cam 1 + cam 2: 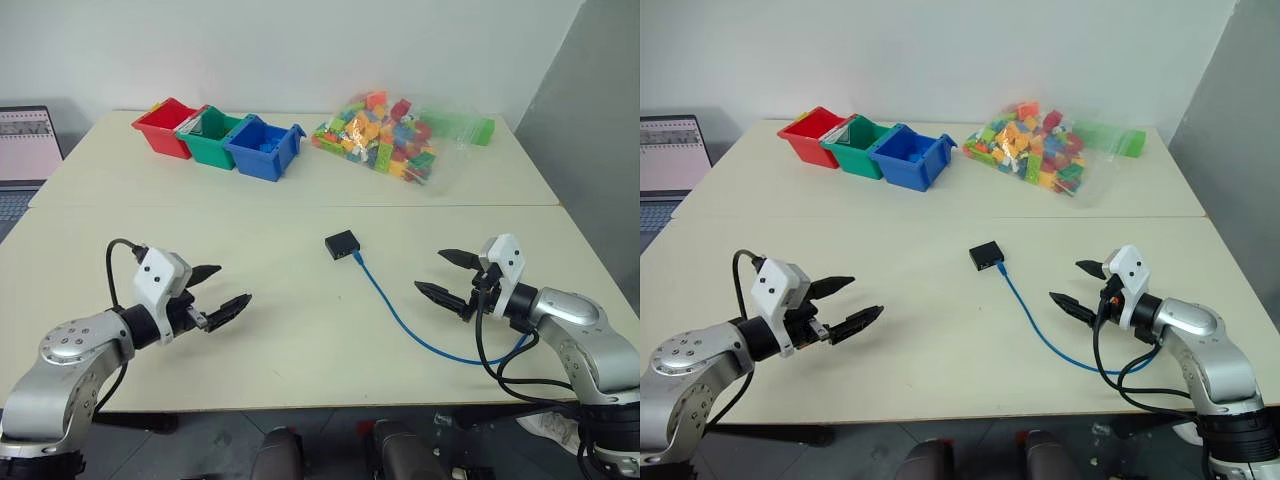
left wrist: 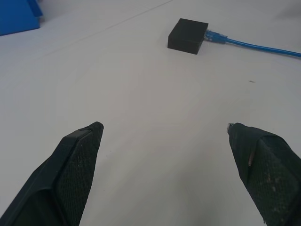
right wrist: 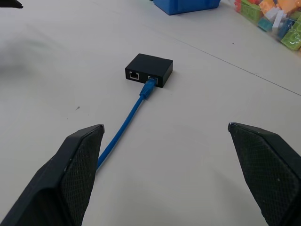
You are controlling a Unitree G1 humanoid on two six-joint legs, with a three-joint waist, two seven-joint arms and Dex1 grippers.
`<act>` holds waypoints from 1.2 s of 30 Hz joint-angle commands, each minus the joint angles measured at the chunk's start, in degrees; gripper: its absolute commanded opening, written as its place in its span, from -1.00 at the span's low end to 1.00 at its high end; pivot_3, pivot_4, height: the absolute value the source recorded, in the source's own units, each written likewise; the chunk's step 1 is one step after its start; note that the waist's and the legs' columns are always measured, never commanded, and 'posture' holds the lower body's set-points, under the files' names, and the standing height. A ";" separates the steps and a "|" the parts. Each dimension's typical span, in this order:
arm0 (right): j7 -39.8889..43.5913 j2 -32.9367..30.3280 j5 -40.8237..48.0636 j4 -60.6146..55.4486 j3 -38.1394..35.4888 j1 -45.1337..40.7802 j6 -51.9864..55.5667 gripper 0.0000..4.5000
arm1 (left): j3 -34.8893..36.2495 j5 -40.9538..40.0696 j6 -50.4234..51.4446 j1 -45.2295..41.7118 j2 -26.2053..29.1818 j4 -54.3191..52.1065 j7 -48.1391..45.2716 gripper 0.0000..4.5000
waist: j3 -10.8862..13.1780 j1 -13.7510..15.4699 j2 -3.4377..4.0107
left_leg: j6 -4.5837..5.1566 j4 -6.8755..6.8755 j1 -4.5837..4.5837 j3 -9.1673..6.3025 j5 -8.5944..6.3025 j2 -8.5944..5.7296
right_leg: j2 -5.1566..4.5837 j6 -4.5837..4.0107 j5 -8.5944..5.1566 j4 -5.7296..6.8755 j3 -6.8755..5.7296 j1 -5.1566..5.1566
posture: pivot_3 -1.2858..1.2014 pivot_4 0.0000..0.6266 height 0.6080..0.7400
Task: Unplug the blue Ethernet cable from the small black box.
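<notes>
- Both grippers hover low in the head views, left gripper and right gripper, jaws spread wide, holding nothing.
- Mid-frame, the blue Ethernet cable stays plugged into the small black box.
- Right wrist view shows two ports on the box, one free.

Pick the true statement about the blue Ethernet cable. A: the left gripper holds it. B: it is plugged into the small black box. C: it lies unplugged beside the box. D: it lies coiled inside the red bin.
B: the blue Ethernet cable has its plug seated in a port of the small black box.
</notes>
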 commanded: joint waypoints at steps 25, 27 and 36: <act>-30.99 30.53 -24.82 20.84 17.37 -17.61 2.19 0.83 | -6.14 0.78 -7.61 -6.06 4.53 7.92 -17.47 1.00 | 0.03 -0.14 0.03 | -0.02 -0.45 -0.01 0.00 0.00 -0.01 | -0.03 -0.19 -0.08 -0.04 -0.03 -0.15 | 0.03 -0.52 1.00; -31.69 30.98 -25.46 20.49 17.66 -17.48 2.94 0.63 | -6.16 1.04 -7.92 -6.10 4.42 8.34 -17.60 1.00 | 0.02 -0.16 0.02 | -0.02 -0.45 -0.01 0.02 -0.01 -0.02 | -0.05 -0.18 -0.08 -0.09 -0.04 -0.14 | 0.03 -0.52 1.00; -32.91 30.45 -27.33 17.75 17.21 -16.55 5.66 -0.32 | -4.53 -0.42 -5.98 -6.64 2.84 9.60 -15.97 1.00 | 0.02 -0.18 0.02 | -0.02 -0.45 0.00 -0.02 0.00 0.00 | -0.04 -0.18 -0.08 -0.06 -0.05 -0.14 | 0.03 -0.52 1.00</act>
